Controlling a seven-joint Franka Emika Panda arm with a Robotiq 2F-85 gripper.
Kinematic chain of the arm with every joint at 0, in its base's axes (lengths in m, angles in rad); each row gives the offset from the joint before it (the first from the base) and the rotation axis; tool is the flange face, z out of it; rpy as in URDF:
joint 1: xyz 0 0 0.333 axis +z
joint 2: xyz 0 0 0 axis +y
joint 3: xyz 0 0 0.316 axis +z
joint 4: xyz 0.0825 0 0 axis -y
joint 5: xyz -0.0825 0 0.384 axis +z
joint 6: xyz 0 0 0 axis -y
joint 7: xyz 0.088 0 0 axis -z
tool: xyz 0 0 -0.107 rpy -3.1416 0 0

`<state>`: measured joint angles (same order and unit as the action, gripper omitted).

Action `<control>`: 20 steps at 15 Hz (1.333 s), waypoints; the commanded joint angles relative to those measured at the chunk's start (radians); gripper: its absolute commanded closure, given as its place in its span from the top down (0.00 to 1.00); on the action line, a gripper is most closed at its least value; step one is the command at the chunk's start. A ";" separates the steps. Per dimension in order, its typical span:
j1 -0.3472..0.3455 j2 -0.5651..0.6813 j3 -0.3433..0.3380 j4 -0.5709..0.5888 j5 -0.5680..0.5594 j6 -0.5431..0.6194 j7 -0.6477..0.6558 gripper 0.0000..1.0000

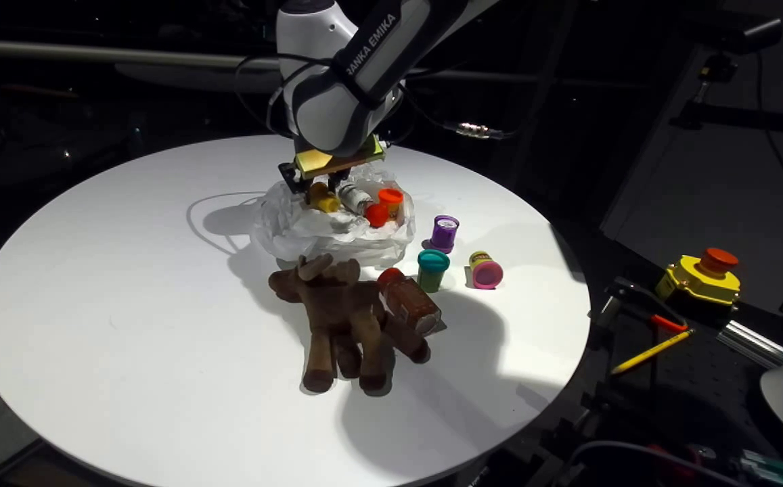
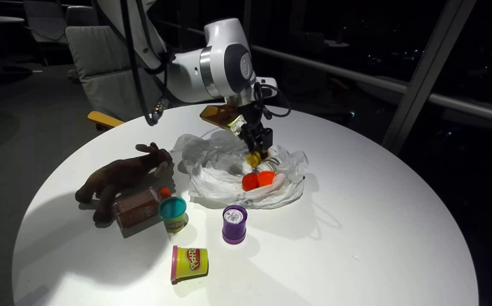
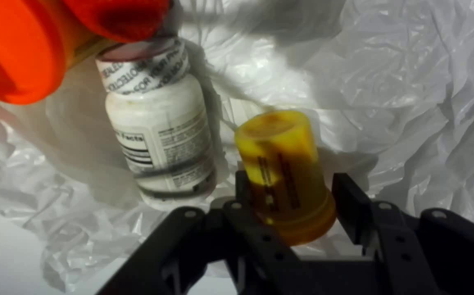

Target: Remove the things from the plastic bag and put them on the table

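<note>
The plastic bag (image 1: 323, 247) lies spread and crumpled on the white table (image 1: 127, 338). Inside it my gripper (image 3: 292, 184) is shut on a yellow tub (image 3: 284, 164), which leans between the two fingers, one against each side. Beside that tub rests a white bottle (image 3: 163, 143), with an orange-lidded tub (image 1: 391, 197) and a red round cap (image 1: 377, 215) near it, all in the bag. Out on the table are the brown plush reindeer (image 2: 122, 174), a red-capped bottle (image 2: 139, 208), a teal-lidded tub (image 2: 173, 212), a purple tub (image 2: 234, 227) and a pink-lidded tub (image 2: 192, 261).
In an exterior view, a dark bench with a yellow emergency-stop box (image 1: 699, 281) and a pencil (image 1: 652, 352) borders the round table. A grey chair (image 2: 105, 72) stands behind the table. The arm's cable loops (image 2: 275, 102) hang near the gripper.
</note>
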<state>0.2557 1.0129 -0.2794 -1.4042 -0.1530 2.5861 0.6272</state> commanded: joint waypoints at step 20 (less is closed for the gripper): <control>-0.060 -0.399 0.024 -0.601 0.083 0.140 0.114 0.27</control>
<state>0.2266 0.6095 -0.2791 -1.9850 -0.0976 2.6735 0.7308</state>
